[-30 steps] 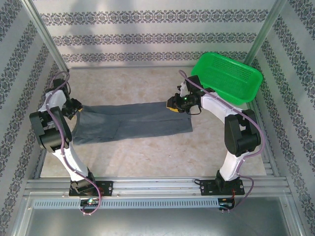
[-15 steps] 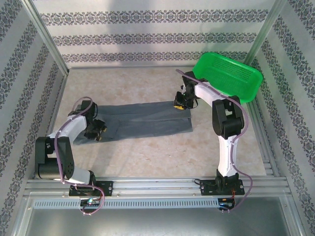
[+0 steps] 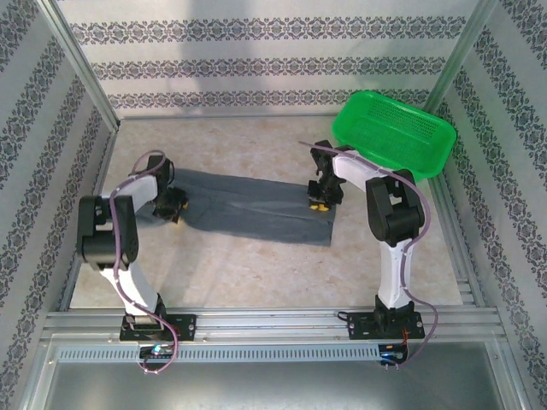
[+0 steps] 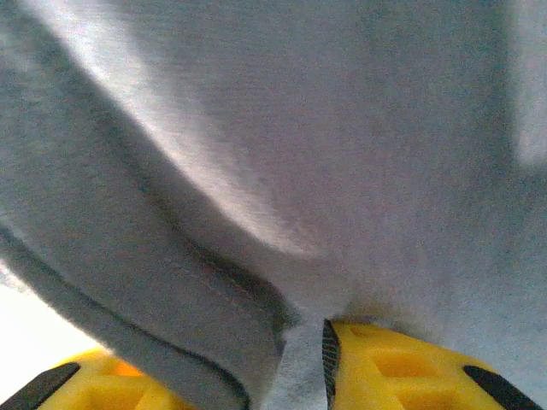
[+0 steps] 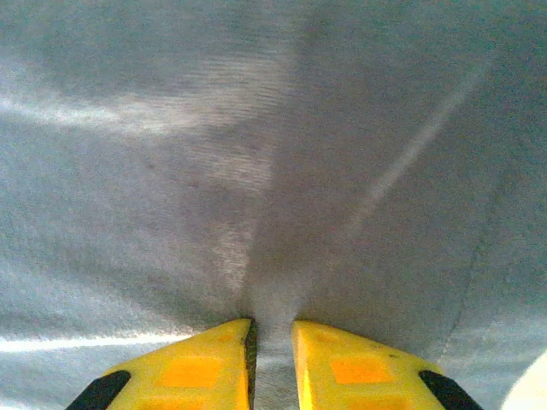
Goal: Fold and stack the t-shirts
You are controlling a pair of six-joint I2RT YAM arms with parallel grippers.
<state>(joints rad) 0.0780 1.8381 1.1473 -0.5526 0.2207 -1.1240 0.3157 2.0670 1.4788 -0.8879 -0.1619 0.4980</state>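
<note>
Trousers lie between left hand (image 3: 175, 209) and right hand (image 3: 318, 204), pinched by both.

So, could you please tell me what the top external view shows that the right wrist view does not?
Top external: the green basket, the left gripper on the other end of the trousers, their whole length. Right wrist: a cloth ridge pinched between the yellow fingers. Both: the trousers and right gripper.
</note>
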